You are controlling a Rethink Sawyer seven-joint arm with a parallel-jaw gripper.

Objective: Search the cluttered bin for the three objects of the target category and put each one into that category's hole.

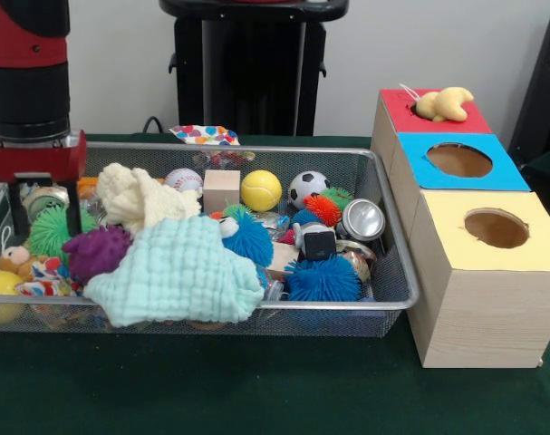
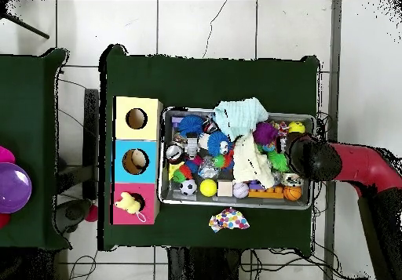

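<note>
The wire-mesh bin (image 1: 347, 305) is full of clutter; it also shows in the overhead view (image 2: 163, 155). My gripper (image 1: 46, 217) is open, its fingers (image 1: 74, 213) lowered into the bin's left end in front of a small can. In the overhead view the arm's dark head (image 2: 312, 158) covers it. A small tan-orange plush (image 1: 16, 261) with a cord loop lies just below the gripper; I see no stripes. A pale yellow plush (image 1: 445, 104) lies on the red face (image 1: 406, 113) of the wooden box, over its hole; it also shows in the overhead view (image 2: 127, 205).
A mint cloth (image 1: 179, 272), a cream cloth (image 1: 143, 199), a purple spiky ball (image 1: 98, 249) and a green one (image 1: 50, 231) crowd the gripper. Blue spiky balls (image 1: 322, 279), sport balls and a can (image 1: 361, 220) lie further right. The blue hole (image 1: 458, 160) and the yellow hole (image 1: 496, 227) are uncovered.
</note>
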